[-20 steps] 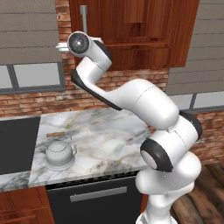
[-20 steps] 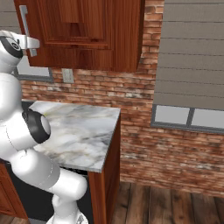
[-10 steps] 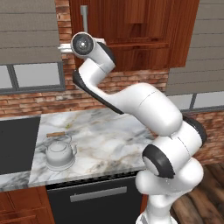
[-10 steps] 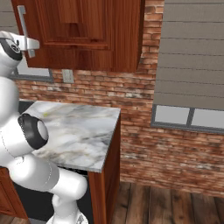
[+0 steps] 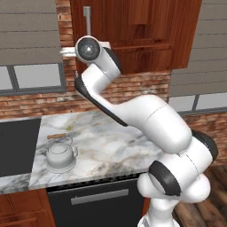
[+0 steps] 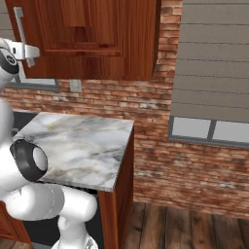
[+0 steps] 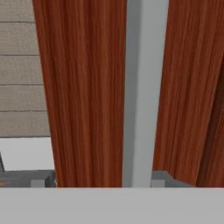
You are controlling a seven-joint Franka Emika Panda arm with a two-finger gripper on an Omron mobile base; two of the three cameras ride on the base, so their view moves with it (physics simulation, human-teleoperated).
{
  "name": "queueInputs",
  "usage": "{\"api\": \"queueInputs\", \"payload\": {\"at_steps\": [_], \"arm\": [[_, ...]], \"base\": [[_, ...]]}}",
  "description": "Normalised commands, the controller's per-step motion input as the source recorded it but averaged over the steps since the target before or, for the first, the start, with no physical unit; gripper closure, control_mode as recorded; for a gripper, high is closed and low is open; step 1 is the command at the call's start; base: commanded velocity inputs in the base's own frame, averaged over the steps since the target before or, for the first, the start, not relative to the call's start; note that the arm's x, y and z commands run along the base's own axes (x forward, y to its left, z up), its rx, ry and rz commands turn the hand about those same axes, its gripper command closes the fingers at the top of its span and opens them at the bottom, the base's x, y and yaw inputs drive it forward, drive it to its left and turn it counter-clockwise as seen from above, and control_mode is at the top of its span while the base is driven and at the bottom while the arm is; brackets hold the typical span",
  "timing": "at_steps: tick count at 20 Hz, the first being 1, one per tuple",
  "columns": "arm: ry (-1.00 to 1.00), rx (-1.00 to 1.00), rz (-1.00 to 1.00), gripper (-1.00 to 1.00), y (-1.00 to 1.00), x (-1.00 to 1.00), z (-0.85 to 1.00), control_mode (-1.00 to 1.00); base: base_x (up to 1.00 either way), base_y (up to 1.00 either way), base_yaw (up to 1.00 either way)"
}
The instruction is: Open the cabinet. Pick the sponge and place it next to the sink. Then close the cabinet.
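Cabinet (image 5: pixel 142 35): top cut off by the upper edge in both base views; interior hidden behind the slightly open door.
Handle (image 7: pixel 142 87): in the hand view its upper end runs off the top edge, its lower end lost behind the grey band.
Tool (image 6: pixel 30 51): fingertips too small to tell apart; the arm's wrist covers them in the left base view.
Sink (image 5: pixel 17 144): left part cut off by the frame edge.
Tabletop (image 5: pixel 111 146): right portion hidden behind the arm.
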Motion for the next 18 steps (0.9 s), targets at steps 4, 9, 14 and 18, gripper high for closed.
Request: {"api": "queueInputs", "payload": {"at_steps": [4, 9, 14, 18], "arm": [[0.0, 0.0, 0.0, 1.0, -0.88, -0.62, 0.0, -1.0], [0.0, 0.0, 0.0, 1.0, -1.0, -0.79, 0.0, -1.0], [0.0, 0.0, 0.0, 1.0, -1.0, -0.62, 0.0, -1.0], [0.0, 0.0, 0.02, 1.0, -1.0, -0.27, 0.0, -1.0]], "base": [[0.0, 0.0, 0.0], [0.0, 0.0, 0.0], [0.0, 0.0, 0.0], [0.0, 0.0, 0.0]]}}
